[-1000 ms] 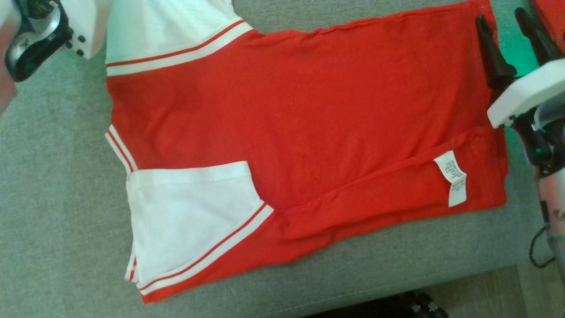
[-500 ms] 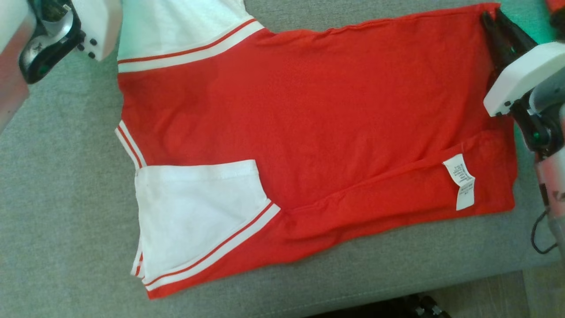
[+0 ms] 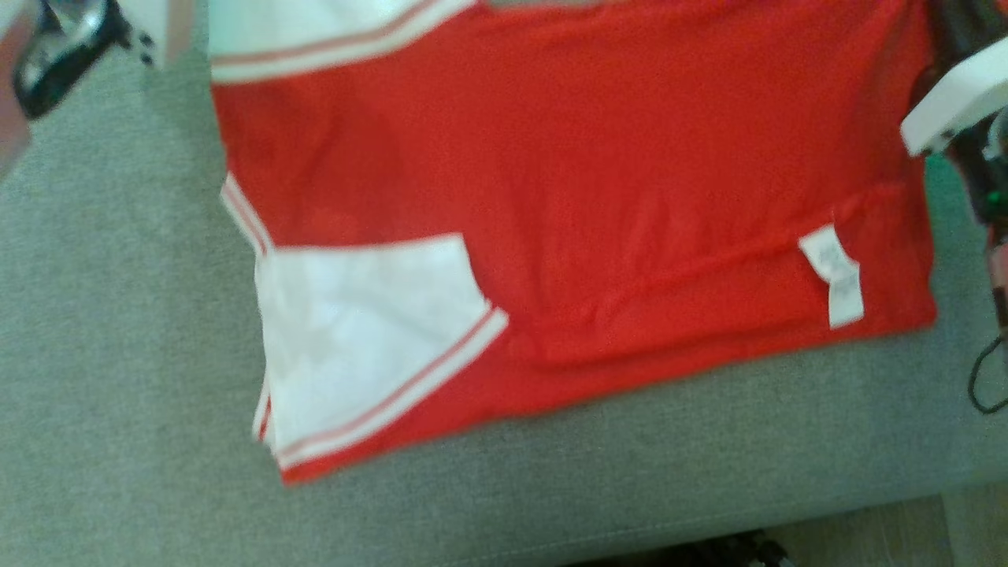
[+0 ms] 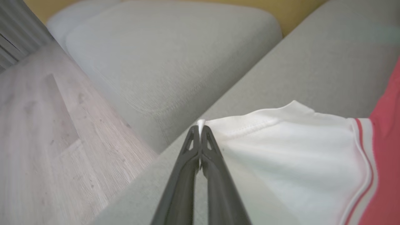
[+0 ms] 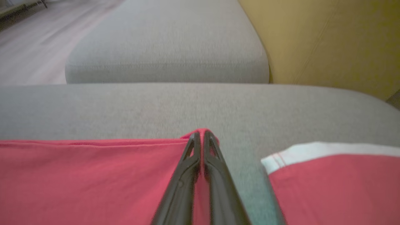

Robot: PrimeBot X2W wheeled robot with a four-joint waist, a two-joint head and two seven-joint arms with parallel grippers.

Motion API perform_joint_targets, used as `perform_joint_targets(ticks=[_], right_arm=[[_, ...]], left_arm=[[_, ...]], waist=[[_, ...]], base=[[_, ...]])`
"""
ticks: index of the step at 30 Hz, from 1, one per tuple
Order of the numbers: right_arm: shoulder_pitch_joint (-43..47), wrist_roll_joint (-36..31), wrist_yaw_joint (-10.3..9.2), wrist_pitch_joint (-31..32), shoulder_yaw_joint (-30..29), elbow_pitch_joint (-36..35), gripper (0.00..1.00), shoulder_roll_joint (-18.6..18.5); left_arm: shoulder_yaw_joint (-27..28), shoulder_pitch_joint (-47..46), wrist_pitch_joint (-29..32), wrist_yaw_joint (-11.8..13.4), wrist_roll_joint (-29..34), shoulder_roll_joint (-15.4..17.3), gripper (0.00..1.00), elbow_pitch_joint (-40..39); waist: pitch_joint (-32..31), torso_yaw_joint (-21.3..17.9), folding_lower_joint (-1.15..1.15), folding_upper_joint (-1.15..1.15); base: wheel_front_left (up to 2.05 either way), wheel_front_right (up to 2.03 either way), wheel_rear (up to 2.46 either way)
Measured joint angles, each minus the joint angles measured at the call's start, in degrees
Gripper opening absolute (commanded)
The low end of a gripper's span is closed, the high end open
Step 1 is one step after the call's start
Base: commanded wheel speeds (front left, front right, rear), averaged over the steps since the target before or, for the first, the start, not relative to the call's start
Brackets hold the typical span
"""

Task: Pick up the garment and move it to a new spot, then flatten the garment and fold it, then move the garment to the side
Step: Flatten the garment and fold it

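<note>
Shirt [image 3: 567, 197] lies spread flat on the grey sofa seat [image 3: 118, 354], red in the body, with white sleeves bordered by a white band and a thin red stripe. One white sleeve [image 3: 362, 331] is folded in over the red body on the side near to me. The other sleeve runs out at the top of the head view. A white label [image 3: 835, 276] shows near the hem at my right, beside a long soft crease in the red cloth. The head picture is somewhat blurred, so I cannot read finer wrinkles.

My left gripper [image 4: 200, 128] has its fingers closed together on the corner of the far white sleeve, at its stitched hem. My right gripper [image 5: 201, 134] is also closed, pinching a small raised corner of the red hem.

For room, the seat is free to the left of the shirt and in a band along its near side. Below this band the seat ends, and wooden floor [image 3: 866, 535] shows at the lower right. In the left wrist view the seat edge is close to the sleeve corner. Beyond the red hem the seat continues to another grey cushion [image 5: 165, 40] and a yellow wall [image 5: 328, 40]. A second red and white cloth [image 5: 331, 184] lies just beside the right gripper, separated from the shirt by a strip of grey seat.
</note>
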Motion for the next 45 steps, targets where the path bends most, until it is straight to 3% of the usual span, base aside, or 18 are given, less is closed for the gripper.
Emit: perform_joint_targets(ticks=[9,16,30,37,42,44,45], right_arm=[[1.27,0.77,0.00,-0.69,-2.30,-3.93,0.00,-1.98],[13.61,1.96,0.00,0.96,-6.24,-8.51,0.00,-4.23],[30.70,0.75,0.00,4.46,-13.94,-18.24,0.00,-2.13],[35.00,-0.62,0.00,5.90,-16.75,-20.74,0.00,-0.34],[36.10,-1.47,0.00,6.41,-18.39,-21.17,0.00,1.08],[36.12,-1.52,0.01,6.39,-18.49,-21.16,0.14,1.89],[36.12,-1.52,0.01,6.39,-18.49,-21.16,0.47,1.89]], left_arm=[[0.19,-2.24,-6.41,0.00,0.31,-0.23,0.00,-2.00],[-0.12,8.60,-8.23,0.41,0.98,3.59,0.00,-12.45],[-0.29,30.14,-6.98,11.92,0.79,13.28,0.00,-37.37],[-0.25,36.30,-6.04,16.46,-0.36,14.18,0.00,-43.81],[-0.25,38.96,-6.86,17.78,-0.59,13.99,0.00,-44.04],[-0.16,39.75,-7.80,18.30,-0.65,13.66,0.00,-44.02],[-0.16,39.75,-7.80,18.30,-0.65,13.66,0.00,-44.02]], waist=[[-2.40,2.12,0.00,0.00],[-5.42,5.12,0.00,0.00],[-9.45,8.95,0.00,0.00],[-9.10,9.45,0.00,0.00],[-8.66,9.59,0.00,0.00],[-8.70,9.59,0.01,0.00],[-8.70,9.59,0.01,0.00]], base=[[0.00,0.00,0.00],[0.00,0.00,0.00],[0.00,0.00,0.00],[0.00,0.00,0.00],[0.00,0.00,0.00],[0.00,0.00,0.00],[0.00,0.00,0.00]])
